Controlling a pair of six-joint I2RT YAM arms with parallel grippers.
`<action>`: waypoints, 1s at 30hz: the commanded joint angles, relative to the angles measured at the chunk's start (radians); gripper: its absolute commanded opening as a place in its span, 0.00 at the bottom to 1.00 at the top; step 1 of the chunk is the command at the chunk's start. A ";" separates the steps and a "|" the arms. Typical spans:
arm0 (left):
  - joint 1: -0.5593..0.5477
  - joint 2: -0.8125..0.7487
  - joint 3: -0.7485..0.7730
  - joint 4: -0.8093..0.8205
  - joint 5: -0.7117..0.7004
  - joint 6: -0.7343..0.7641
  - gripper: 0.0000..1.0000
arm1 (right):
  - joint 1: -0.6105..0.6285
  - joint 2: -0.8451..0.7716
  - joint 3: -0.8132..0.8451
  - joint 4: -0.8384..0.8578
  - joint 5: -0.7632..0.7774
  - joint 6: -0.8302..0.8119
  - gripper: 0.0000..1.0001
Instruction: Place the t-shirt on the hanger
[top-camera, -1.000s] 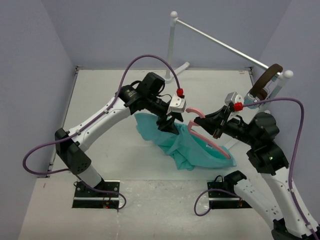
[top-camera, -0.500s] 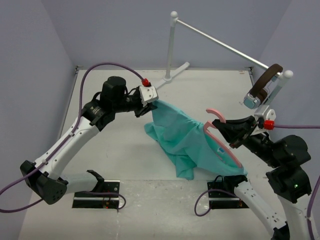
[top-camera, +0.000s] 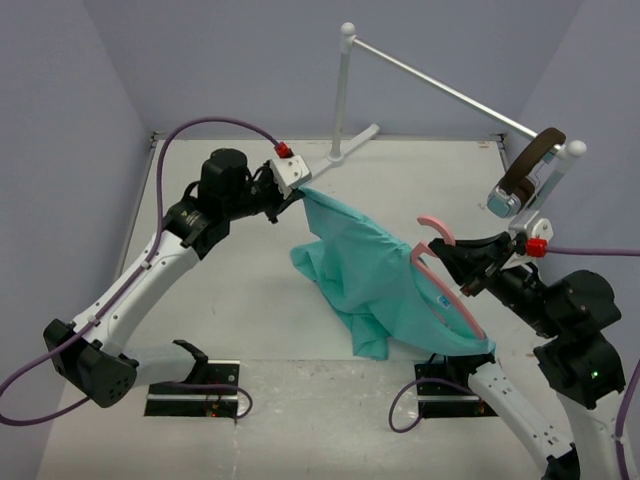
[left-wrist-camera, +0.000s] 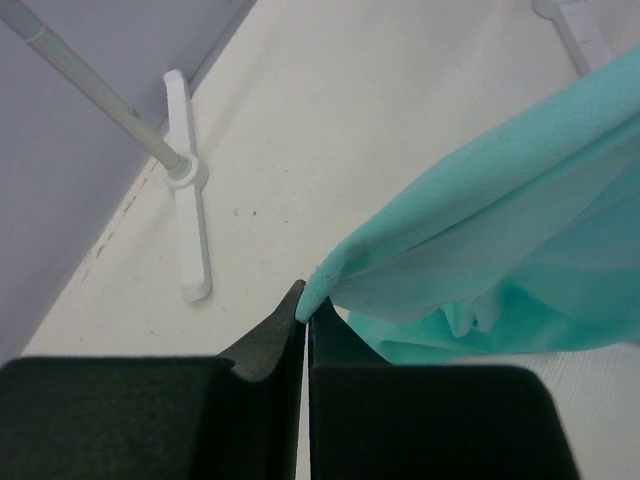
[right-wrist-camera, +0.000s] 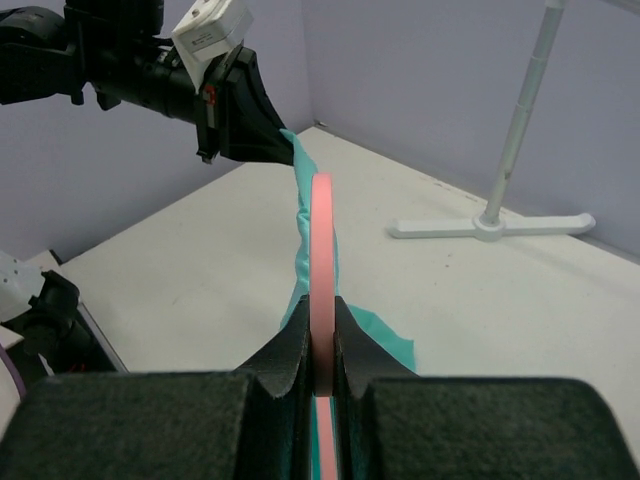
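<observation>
The teal t-shirt (top-camera: 360, 270) hangs stretched between both arms above the table. My left gripper (top-camera: 296, 194) is shut on a corner of its cloth at the upper left; in the left wrist view the edge of the t-shirt (left-wrist-camera: 500, 230) is pinched at the tips of the left gripper (left-wrist-camera: 305, 303). The pink hanger (top-camera: 447, 292) is partly inside the cloth, its hook poking out at the top. My right gripper (top-camera: 457, 268) is shut on the hanger near the hook. In the right wrist view the hanger (right-wrist-camera: 323, 230) runs edge-on out of the right gripper (right-wrist-camera: 322, 322).
A white rail stand (top-camera: 440, 90) crosses the back right, with one foot (left-wrist-camera: 190, 200) near the left gripper. Brown-banded headphones (top-camera: 525, 170) hang on its right post, close above the right arm. Walls close in on three sides.
</observation>
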 joint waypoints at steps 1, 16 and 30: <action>0.064 -0.001 -0.001 0.121 -0.168 -0.100 0.00 | 0.004 -0.031 0.033 0.013 0.035 0.000 0.00; 0.170 0.067 0.031 0.133 0.074 -0.239 0.06 | 0.004 0.007 0.052 -0.001 0.038 0.004 0.00; 0.170 0.108 0.027 0.073 0.705 -0.071 0.88 | 0.004 0.039 0.092 -0.033 -0.067 -0.009 0.00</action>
